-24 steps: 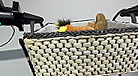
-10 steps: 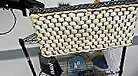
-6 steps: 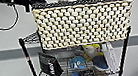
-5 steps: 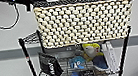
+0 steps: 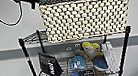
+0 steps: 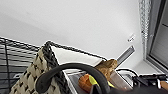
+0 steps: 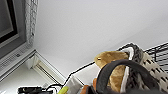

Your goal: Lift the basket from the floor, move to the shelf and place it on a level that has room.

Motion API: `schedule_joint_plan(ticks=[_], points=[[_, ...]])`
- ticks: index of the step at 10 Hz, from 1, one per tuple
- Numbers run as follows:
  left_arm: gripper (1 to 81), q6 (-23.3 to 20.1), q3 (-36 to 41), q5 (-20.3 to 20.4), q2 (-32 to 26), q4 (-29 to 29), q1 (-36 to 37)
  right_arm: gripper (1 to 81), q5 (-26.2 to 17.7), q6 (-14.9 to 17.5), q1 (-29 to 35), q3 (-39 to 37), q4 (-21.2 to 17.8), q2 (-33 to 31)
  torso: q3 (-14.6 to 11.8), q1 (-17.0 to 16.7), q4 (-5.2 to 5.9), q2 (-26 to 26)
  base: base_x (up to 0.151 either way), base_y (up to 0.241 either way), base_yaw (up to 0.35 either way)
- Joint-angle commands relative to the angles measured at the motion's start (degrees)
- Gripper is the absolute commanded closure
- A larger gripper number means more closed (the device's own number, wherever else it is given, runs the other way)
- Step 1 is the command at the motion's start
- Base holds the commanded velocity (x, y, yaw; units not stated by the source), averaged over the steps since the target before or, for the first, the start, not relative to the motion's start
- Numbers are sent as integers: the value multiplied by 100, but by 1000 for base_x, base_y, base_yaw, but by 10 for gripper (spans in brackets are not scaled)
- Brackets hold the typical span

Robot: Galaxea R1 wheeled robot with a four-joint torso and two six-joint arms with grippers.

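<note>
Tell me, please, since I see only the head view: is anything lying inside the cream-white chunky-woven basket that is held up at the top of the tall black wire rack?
Observer: Yes. The left wrist view shows a brown plush toy inside the cream-white woven basket.
Operator: Can you see a handle on the basket?
Observer: Yes. In the left wrist view a dark loop handle arches above the basket's dark rim.
Operator: How does the rack stand to the basket's right end?
Observer: In the right wrist view the grid of the black wire rack appears just beyond that end. I cannot tell whether they touch.
</note>
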State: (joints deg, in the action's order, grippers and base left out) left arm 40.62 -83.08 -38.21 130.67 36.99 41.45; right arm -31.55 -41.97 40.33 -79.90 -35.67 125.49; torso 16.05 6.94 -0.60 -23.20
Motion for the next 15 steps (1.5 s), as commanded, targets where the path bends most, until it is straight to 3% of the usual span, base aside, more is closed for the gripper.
schedule_joint_plan(ticks=[1,7,15], points=[[811,-89,-666,226,408,-491,684,811,378,348,524,-798,43,603,0,0,0,0,0,0,0],[811,-132,-1692,59,934,-868,535,811,387,804,321,-1833,34,1269,7,2,0,5,0,0,0],[811,-854,-3197,-187,1691,-930,360,811,439,1314,128,-2591,34,1596,15,9,0,13,0,0,0]])
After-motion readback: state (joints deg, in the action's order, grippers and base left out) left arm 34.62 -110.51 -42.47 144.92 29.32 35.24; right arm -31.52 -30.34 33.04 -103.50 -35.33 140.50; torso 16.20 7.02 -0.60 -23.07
